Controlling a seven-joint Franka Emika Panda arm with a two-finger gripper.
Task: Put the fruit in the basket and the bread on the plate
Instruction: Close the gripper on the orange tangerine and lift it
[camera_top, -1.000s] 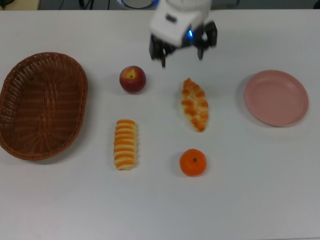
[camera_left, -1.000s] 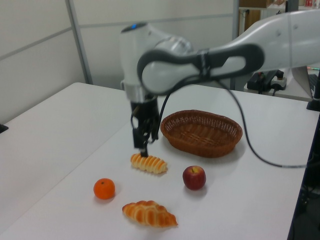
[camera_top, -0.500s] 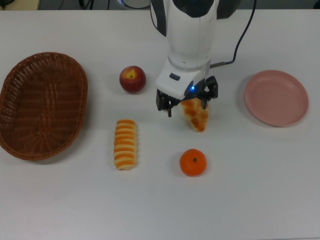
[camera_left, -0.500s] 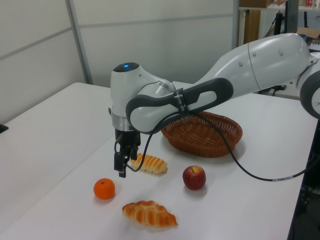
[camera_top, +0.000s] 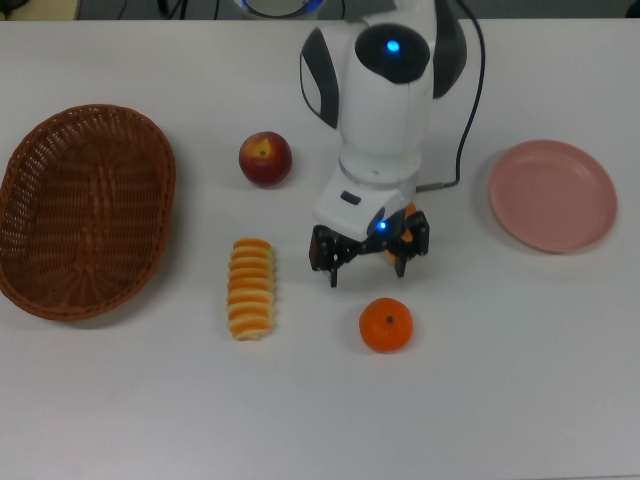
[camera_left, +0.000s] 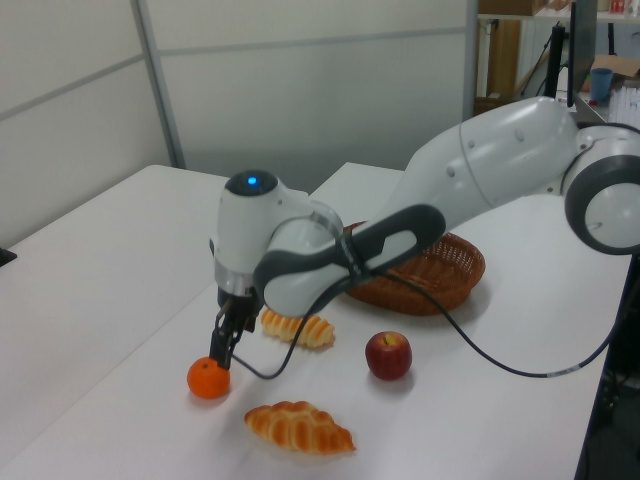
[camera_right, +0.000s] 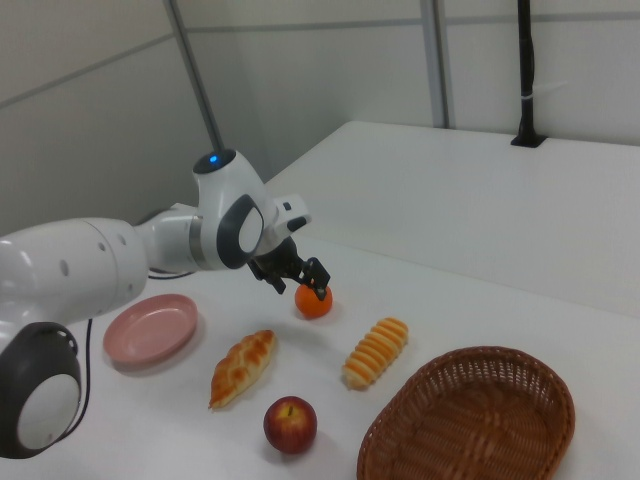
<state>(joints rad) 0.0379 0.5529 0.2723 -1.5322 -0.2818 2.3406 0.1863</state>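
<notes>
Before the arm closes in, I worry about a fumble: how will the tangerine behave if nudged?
The tangerine is round and sits on bare table, so a sideways nudge would probably roll it. Its skin looks smooth and glossy, so the open tool may slip off-centre. It looks firm, unlikely to squash.

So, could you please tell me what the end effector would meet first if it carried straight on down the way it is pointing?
Probably the bare table just beside the tangerine. The end effector points down, open, and slightly short of the fruit in the top view; depth is unclear, so one finger might graze the tangerine.
</notes>
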